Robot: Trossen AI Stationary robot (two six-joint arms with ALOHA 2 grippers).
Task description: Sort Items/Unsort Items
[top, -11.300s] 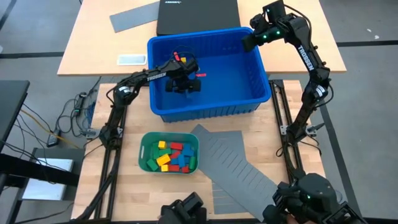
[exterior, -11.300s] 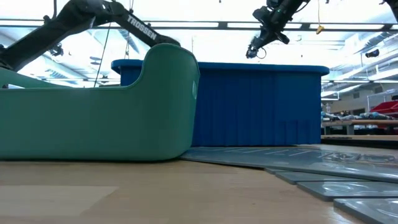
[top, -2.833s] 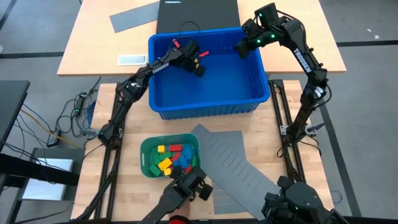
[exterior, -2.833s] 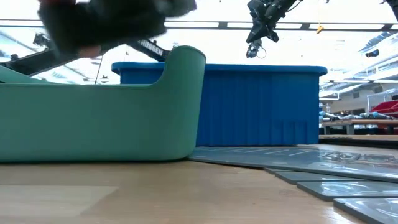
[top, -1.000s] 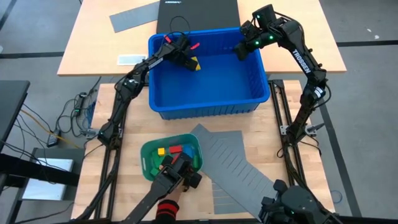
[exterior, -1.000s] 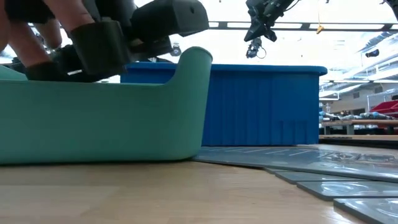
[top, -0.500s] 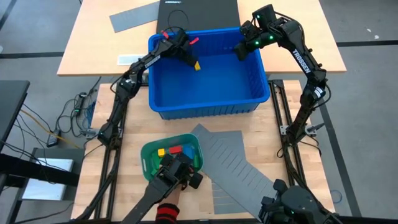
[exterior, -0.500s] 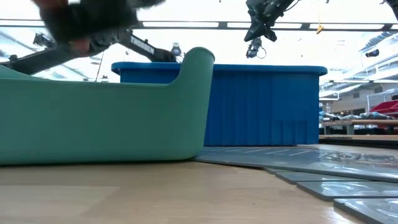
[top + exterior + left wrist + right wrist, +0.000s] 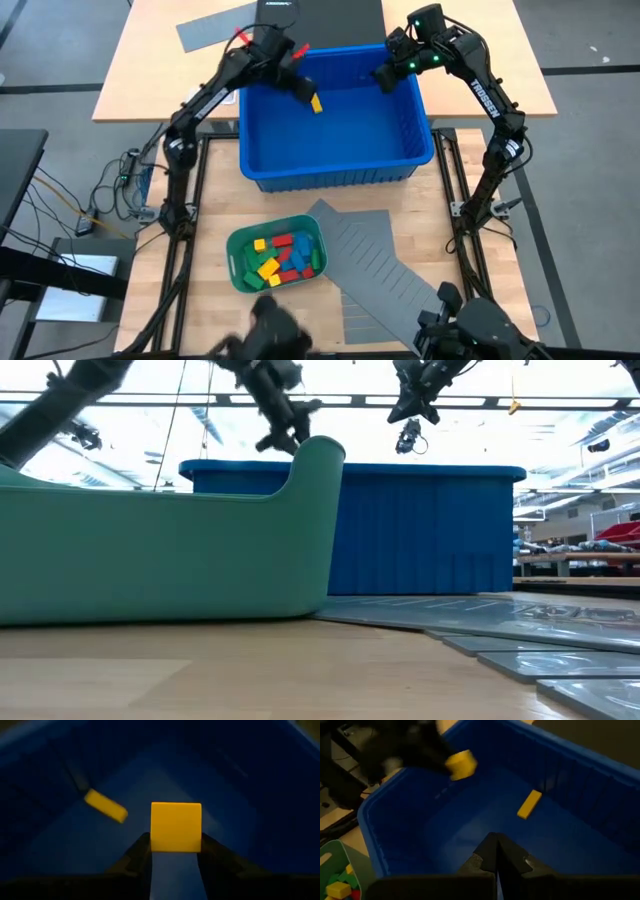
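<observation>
Two yellow blocks are seen in the blue bin (image 9: 330,178). One yellow block (image 9: 176,827) is held between the fingers of the left gripper (image 9: 175,842), which is closed on it from both sides. It is held up off the floor, near the bin's 11 o'clock corner. Only its square face is shown in the left wrist view. The other yellow block (image 9: 316,103) lies flat on the bin floor, a little toward 11 o'clock from the middle. Its long side runs from about 11 o'clock to 5 o'clock in the high view.

Half a second ago the left arm was lower in the bin; now it has been raised. The dark tool and sleeve that covered the green tray (image 9: 232,250) are gone from it, and only a dark blur (image 9: 270,335) is left at the 6 o'clock edge.

One heap of red, yellow, green and blue blocks (image 9: 280,255) is now shown in the tray (too piled up to be counted surely).

Overlapping grey sheets lie at the tray's 3 o'clock side.

The right gripper (image 9: 496,851) is pressed fully closed with nothing in it, above the bin's 1 o'clock corner.
</observation>
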